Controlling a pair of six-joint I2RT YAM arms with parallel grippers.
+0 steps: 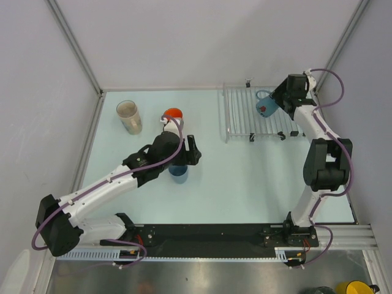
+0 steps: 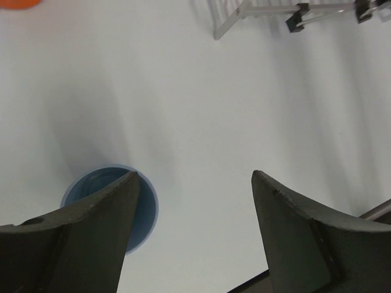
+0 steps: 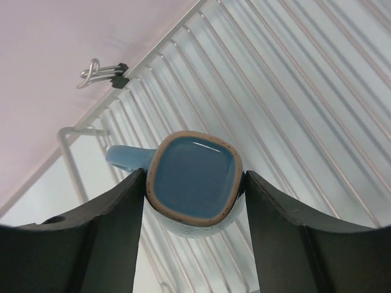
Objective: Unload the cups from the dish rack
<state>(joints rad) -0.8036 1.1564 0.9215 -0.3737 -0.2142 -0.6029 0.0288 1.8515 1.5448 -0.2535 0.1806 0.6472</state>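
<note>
The right jaws pinch the teal-blue mug (image 3: 192,183) across its rim, handle jutting clear sideways, over the dish rack (image 1: 239,116) at the surface's far right. The left jaws hang spread beside the light-blue cup (image 1: 178,173).

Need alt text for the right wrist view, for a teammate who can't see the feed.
The right gripper is closed on a teal-blue mug, one finger against each side, handle pointing left in the picture. Behind it run the thin rods of the dish rack, with a metal clip at the rack's upper-left corner.
</note>
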